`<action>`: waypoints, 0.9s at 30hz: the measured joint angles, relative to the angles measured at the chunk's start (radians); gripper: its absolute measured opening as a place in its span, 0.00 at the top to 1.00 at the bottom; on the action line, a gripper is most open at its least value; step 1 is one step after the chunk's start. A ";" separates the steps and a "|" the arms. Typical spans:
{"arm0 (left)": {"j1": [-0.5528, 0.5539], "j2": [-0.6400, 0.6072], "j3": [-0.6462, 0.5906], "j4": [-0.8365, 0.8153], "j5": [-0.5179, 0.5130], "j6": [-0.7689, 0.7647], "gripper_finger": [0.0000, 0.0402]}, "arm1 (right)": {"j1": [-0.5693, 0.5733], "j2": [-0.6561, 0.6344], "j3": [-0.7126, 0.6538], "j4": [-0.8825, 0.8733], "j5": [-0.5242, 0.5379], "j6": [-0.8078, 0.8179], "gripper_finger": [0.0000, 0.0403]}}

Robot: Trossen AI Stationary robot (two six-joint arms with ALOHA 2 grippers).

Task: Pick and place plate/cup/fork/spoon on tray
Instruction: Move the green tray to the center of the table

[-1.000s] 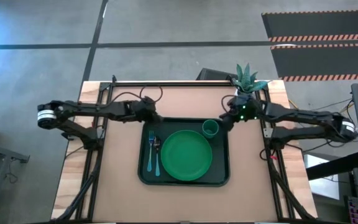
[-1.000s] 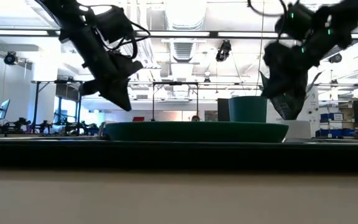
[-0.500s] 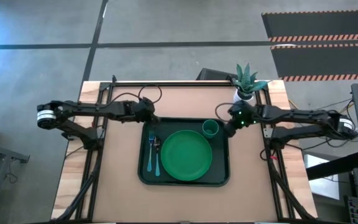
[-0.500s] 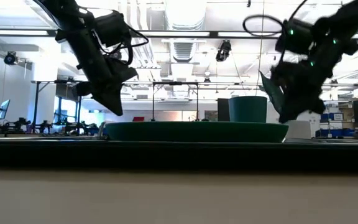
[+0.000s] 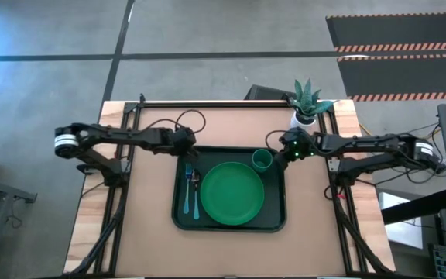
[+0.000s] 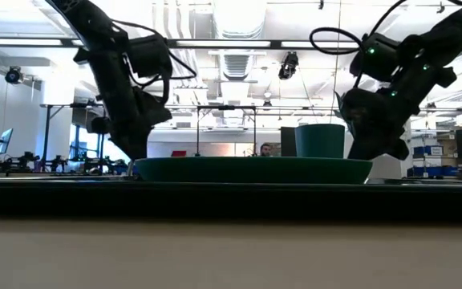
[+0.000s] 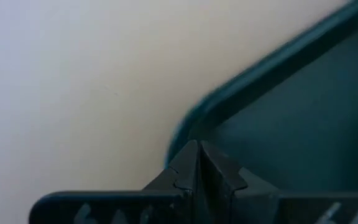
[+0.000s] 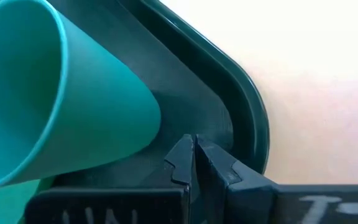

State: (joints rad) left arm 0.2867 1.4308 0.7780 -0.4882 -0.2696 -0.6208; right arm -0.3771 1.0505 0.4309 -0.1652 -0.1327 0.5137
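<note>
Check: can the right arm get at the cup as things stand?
Probably yes. The right gripper sits shut just beside the cup, at the tray corner, nothing between them. It would have to open first; the plate lies clear of that side.

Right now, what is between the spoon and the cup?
The big green plate lies between the spoon and the cup on the tray, seen best in the high view.

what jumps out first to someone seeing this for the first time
The bright green plate in the middle of the dark tray grabs the eye, with the cup at the tray's far right corner and the fork and spoon side by side along its left edge. Both arms' tools, left and right, are shut and low over the tray's far corners.
</note>
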 joint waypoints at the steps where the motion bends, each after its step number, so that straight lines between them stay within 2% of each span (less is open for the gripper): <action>1: -0.001 0.004 0.000 0.002 0.017 -0.001 1.00 | 0.000 0.005 0.000 0.000 0.000 0.000 0.98; 15: -0.012 0.055 -0.007 0.002 0.052 0.000 1.00 | 0.000 0.024 -0.002 0.022 -0.001 -0.001 0.98; 27: -0.011 0.074 -0.015 0.009 0.052 -0.001 1.00 | -0.003 0.143 -0.004 0.070 0.001 -0.041 0.98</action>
State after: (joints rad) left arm 0.2752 1.5051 0.7628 -0.4789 -0.2180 -0.6220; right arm -0.3803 1.1932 0.4271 -0.0956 -0.1316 0.4722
